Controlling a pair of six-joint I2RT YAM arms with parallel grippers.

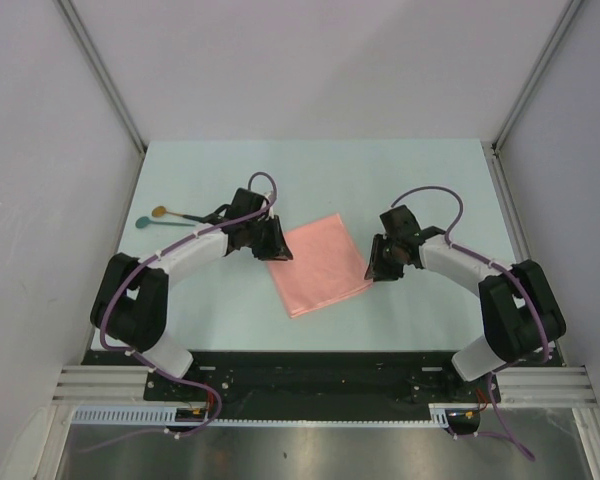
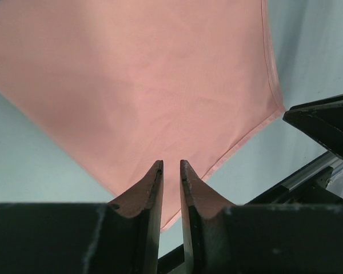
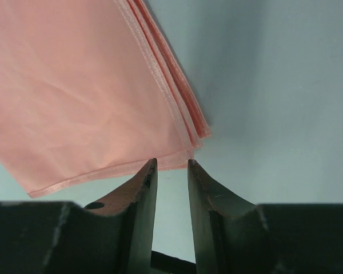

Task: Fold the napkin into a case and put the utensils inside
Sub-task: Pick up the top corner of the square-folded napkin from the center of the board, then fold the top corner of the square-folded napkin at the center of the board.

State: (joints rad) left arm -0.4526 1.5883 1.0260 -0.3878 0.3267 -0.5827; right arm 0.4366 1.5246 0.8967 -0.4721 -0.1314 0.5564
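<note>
Left gripper [image 1: 279, 250]: jaws a narrow slit apart, nothing clamped, parked over a corner of the napkin [image 1: 320, 265], cloth showing through the slit. Right gripper [image 1: 378, 266]: also narrowly parted, empty, tips just short of the napkin's stacked corner, several hemmed layers fanned there. Napkin flat on table [image 1: 410, 180] between both grippers, already folded small. Utensils [image 1: 172, 216] well apart, out past left gripper's far side, untouched. Step judged: folding, case not yet formed. Next likely needs pinching all layers at each corner, lifting together, folding over evenly without letting layers slip.
</note>
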